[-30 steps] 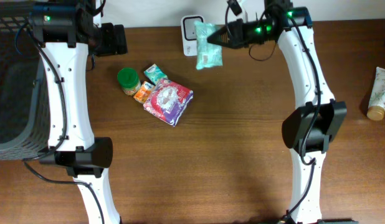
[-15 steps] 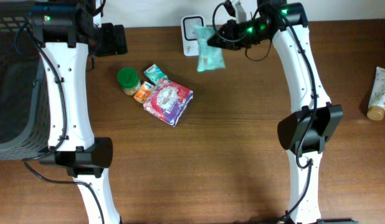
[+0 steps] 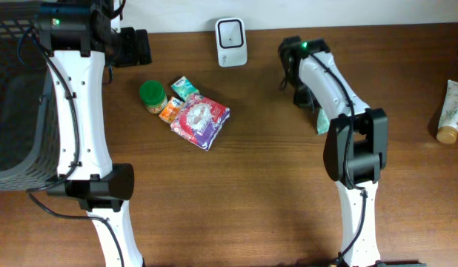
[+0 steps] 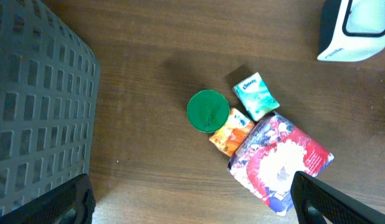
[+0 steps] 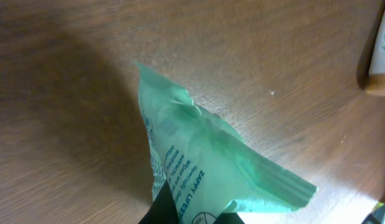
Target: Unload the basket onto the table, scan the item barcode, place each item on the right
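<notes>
Green packet (image 5: 199,155) is pinched at its lower end in the tightly closed fingers of the right gripper (image 5: 189,214), over the table (image 3: 273,185) toward 3 o'clock, well apart from the scanner (image 3: 231,32) at 12. The left gripper (image 4: 189,190) hangs wide open and empty above the pile of goods (image 3: 192,111) at 10 o'clock.

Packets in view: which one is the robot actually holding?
The mint-green packet, pinched in the right gripper. The others lie ungripped in a pile beside the jar.
</notes>
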### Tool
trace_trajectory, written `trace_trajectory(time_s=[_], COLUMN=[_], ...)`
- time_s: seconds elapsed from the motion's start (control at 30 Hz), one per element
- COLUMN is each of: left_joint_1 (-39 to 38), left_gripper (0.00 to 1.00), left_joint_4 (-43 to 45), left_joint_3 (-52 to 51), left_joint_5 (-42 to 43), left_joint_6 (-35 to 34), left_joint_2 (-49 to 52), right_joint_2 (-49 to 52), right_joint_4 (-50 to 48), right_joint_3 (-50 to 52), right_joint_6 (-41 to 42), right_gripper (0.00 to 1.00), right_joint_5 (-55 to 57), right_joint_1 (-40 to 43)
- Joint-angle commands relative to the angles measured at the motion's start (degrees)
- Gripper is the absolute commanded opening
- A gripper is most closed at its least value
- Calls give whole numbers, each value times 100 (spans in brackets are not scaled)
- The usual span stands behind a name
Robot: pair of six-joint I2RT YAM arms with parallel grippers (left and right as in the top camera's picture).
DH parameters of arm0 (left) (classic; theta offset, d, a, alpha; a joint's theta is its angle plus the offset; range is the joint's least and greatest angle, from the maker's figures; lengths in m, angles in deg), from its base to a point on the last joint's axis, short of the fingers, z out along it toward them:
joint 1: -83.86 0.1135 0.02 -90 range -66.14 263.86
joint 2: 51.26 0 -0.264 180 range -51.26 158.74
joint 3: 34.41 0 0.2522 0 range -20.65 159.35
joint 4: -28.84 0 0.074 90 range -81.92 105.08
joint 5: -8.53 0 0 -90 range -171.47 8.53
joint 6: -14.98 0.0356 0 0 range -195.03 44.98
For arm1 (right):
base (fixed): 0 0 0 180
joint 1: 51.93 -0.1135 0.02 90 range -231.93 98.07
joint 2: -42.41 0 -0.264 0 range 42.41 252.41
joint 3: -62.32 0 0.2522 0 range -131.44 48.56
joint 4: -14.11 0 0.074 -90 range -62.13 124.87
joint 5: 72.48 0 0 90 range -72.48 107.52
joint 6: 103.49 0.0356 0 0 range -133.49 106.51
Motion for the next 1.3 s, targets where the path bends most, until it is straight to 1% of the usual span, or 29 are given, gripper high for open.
trace_trajectory(time_s=[0.0, 0.03, 0.07, 0.1, 0.13, 0.17, 0.2, 0.23, 0.27, 0.37, 0.43, 0.47, 0.53, 0.57, 0.6, 0.63, 0.7, 0.77, 0.8, 0.83, 0.87, 0.9, 0.93, 1.07, 1.1, 1.17, 1.2, 1.27], left_joint_1=[-11, -11, -11, -11, -11, -11, -11, -11, -11, -11, -11, -11, -11, -11, -11, -11, -11, -11, -11, -11, -11, -11, -11, -11, -11, -15, -15, -15], left_gripper=[99, 99, 99, 99, 99, 99, 99, 99, 99, 99, 99, 99, 99, 99, 99, 99, 99, 99, 99, 99, 99, 99, 99, 100, 99, 99, 99, 99], left_joint_4=[0, 0, 0, 0, 0, 0, 0, 0, 0, 0, 0, 0, 0, 0, 0, 0, 0, 0, 0, 0, 0, 0, 0, 0, 0, 0, 0, 0], left_joint_3=[66, 66, 66, 66, 66, 66, 66, 66, 66, 66, 66, 66, 66, 66, 66, 66, 66, 66, 66, 66, 66, 66, 66, 66, 66, 66, 66, 66], left_joint_5=[-44, -44, -44, -44, -44, -44, -42, -44, -44, -44, -44, -44, -44, -44, -44, -44, -44, -44, -44, -44, -44, -44, -44, -44, -44, -44, -44, -44], left_joint_6=[31, 31, 31, 31, 31, 31, 31, 31, 31, 31, 31, 31, 31, 31, 31, 31, 31, 31, 31, 31, 31, 31, 31, 31, 31, 31, 31, 31], left_joint_2=[-63, -63, -63, -63, -63, -63, -63, -63, -66, -63, -63, -63, -66, -63, -63, -63, -63, -63, -63, -63, -63, -63, -63, -63, -63, -63, -63, -66], right_joint_2=[-83, -83, -85, -85, -85, -85, -85, -85, -85, -85, -85, -85, -79, -79, -79, -79, -74, -68, -61, -50, -50, -50, -50, -22, -17, -11, -15, -50], right_joint_4=[-151, -177, -173, -179, -184, -153, -59, 72, 262, 695, 1080, 1204, 1460, 1484, 1429, 1331, 905, 564, 431, 262, 179, 105, 4, -208, -308, -411, -431, -358], right_joint_3=[348, 343, 306, 243, 122, -70, -343, -608, -977, -1781, -2035, -2033, -1845, -1646, -1467, -1270, -752, -450, -345, -212, -131, -55, 59, 310, 459, 573, 562, 328], right_joint_6=[190, 170, 168, 52, -153, -365, -476, -476, -476, -780, -820, -1045, -1690, -2127, -2269, -2277, -2277, -2277, -2277, -2280, -2280, -2280, -2282, -2280, -2277, -2275, -2273, -2273], right_gripper=[17, 29, 38, 42, 59, 67, 67, 75, 87, 87, 93, 93, 93, 89, 79, 71, 64, 63, 56, 47, 44, 44, 47, 47, 39, 11, 6, 4], right_joint_5=[313, 127, -55, -341, -595, -754, -809, -807, -837, -1054, -1121, -1255, -1685, -2140, -2426, -2634, -2771, -2782, -2881, -3128, -3263, -3403, -3613, -3692, -3694, -3694, -3694, -3692], right_joint_1=[-195, -280, -361, -490, -625, -769, -916, -1034, -1143, -1211, -997, -872, -496, -197, -26, 140, 411, 522, 588, 658, 686, 695, 686, 649, 645, 645, 640, 601])
